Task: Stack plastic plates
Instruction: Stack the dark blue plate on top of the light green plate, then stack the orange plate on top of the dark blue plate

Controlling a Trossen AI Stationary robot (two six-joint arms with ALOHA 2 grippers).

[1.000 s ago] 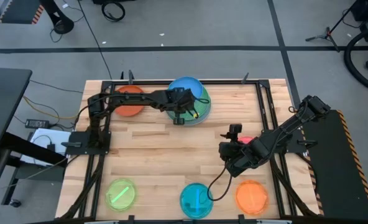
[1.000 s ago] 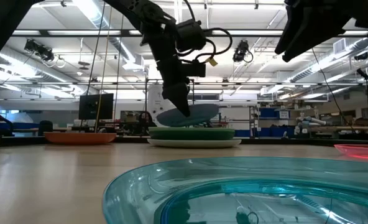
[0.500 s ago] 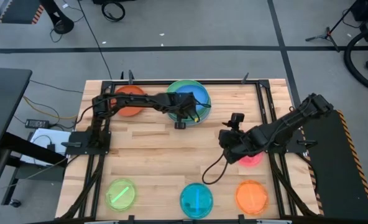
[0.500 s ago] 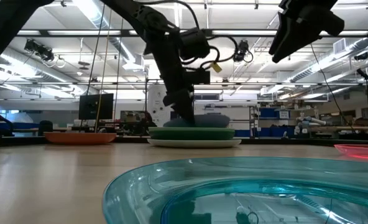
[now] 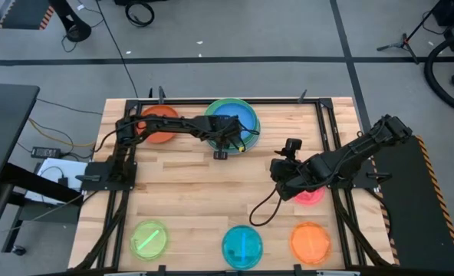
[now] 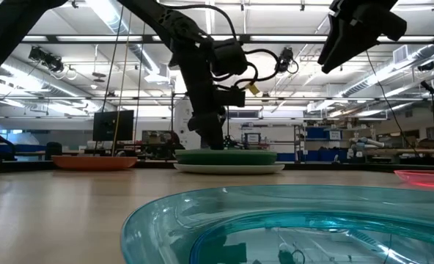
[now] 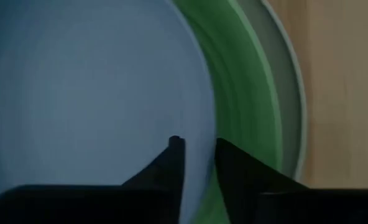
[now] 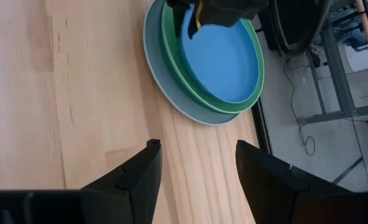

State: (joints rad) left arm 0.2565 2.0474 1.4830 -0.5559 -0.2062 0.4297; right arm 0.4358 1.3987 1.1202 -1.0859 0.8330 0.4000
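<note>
Now the left gripper (image 5: 228, 141) sits at the near rim of the blue plate (image 5: 235, 119), fingers (image 7: 174, 163) letting go of that rim; the plate lies on the green plates (image 8: 171, 43). Beside that stack, the right gripper (image 5: 282, 175) hovers, fingers spread, just by the pink-red plate (image 5: 310, 196).

The bench (image 5: 189, 184) is pale wood planks inside a black metal frame (image 5: 330, 146). Grey floor (image 5: 235, 73) surrounds it, crossed by dark lines. Beyond the bench's left edge, cables (image 5: 54, 138) trail over the floor to a white box (image 5: 54, 172). A dark desk corner (image 5: 4, 115) lies farther left.
</note>
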